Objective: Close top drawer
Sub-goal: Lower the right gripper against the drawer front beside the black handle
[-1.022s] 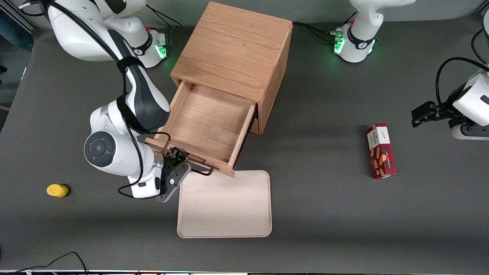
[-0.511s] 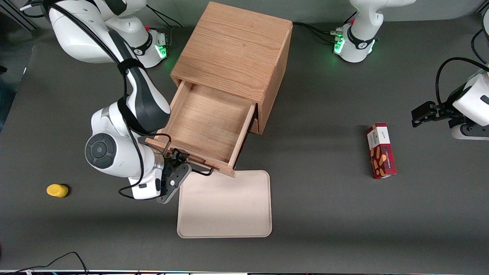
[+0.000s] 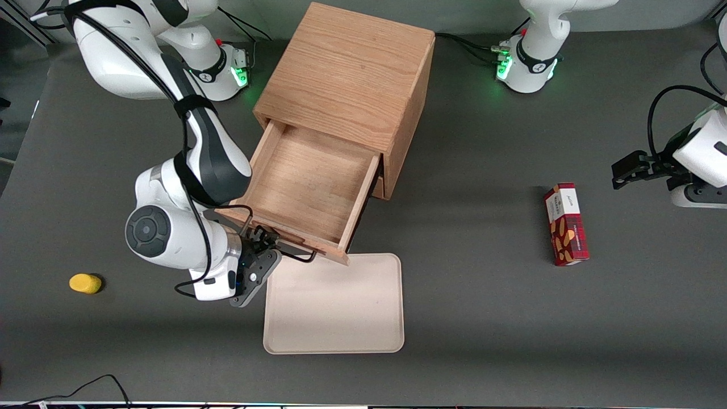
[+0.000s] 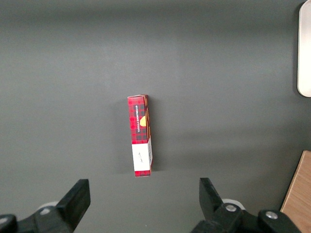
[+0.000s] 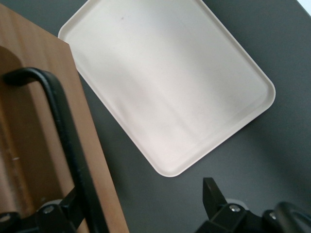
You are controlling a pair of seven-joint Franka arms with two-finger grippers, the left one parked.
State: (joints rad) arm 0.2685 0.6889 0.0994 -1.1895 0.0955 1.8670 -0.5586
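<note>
In front of the light oak box cabinet [image 3: 346,85] on the dark grey table [image 3: 483,295], my end effector [image 3: 267,241] sits at the black wire handle [image 3: 284,250] of the shallow light oak top drawer [image 3: 306,182], at the end of the handle nearer my working arm. In my wrist view the end effector [image 5: 141,216] stands open, one finger [image 5: 58,213] against the handle [image 5: 68,141] and the wooden drawer front [image 5: 34,145], the other finger [image 5: 216,201] hanging free over the bare table, so the fingers straddle the handle bar without clamping it. The top drawer is pulled well out of the cabinet, its bare wooden tray open to view. A pale beige rectangular tray [image 3: 334,304] with rounded corners lies on the table in front of the cabinet, nearer the front camera, its edge just beside the drawer front. A small yellow rounded object [image 3: 85,283] lies toward the working arm's end of the table, and a red patterned carton [image 3: 565,232] lies flat toward the parked arm's end, well apart from the cabinet.
</note>
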